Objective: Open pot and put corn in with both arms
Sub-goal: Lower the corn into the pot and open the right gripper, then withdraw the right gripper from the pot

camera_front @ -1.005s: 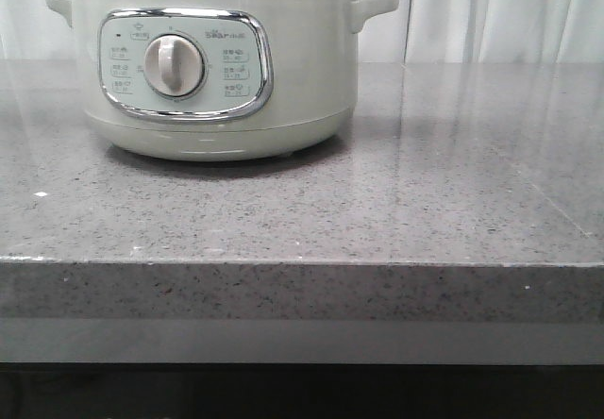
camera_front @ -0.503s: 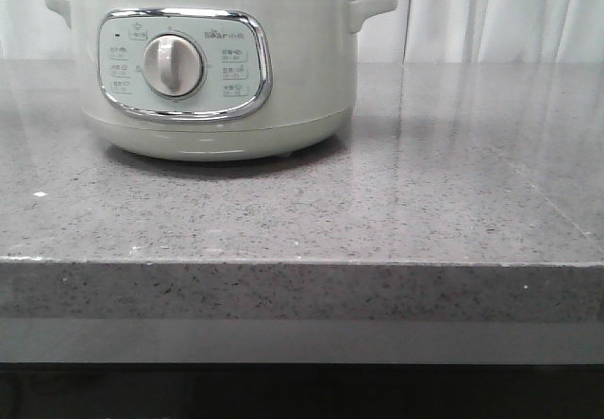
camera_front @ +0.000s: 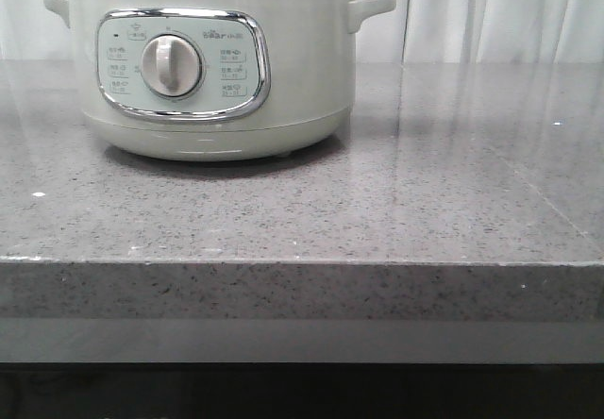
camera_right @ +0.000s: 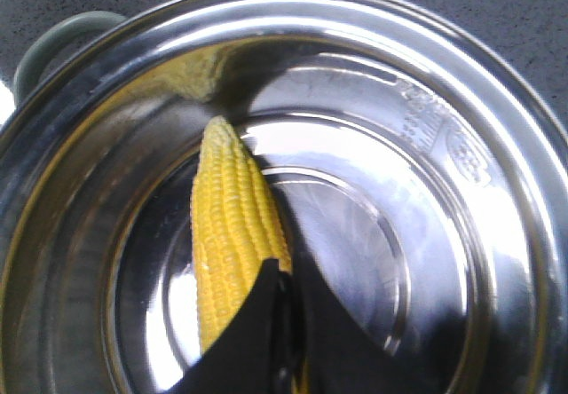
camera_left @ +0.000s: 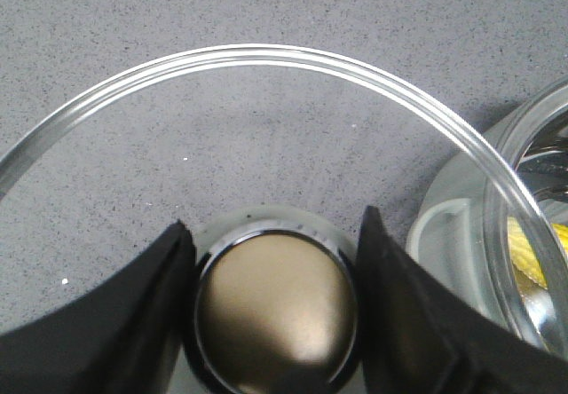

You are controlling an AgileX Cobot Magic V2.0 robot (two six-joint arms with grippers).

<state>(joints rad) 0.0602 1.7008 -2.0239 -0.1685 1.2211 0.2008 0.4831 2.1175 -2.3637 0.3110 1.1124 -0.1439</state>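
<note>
With the bright yellow corn cob (camera_right: 229, 234) lying inside the pale grey-green round cooker pot (camera_front: 212, 65) beneath the right gripper (camera_right: 288, 323), its jaws seemingly together and empty, the left gripper (camera_left: 275, 310), clamped on the glass lid's chrome knob (camera_left: 275, 310), could clip the rim on closing

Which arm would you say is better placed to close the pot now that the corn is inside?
Left. Its pincer grips the lid by the knob, beside the pot. The right pincer hangs empty over the corn.
</note>
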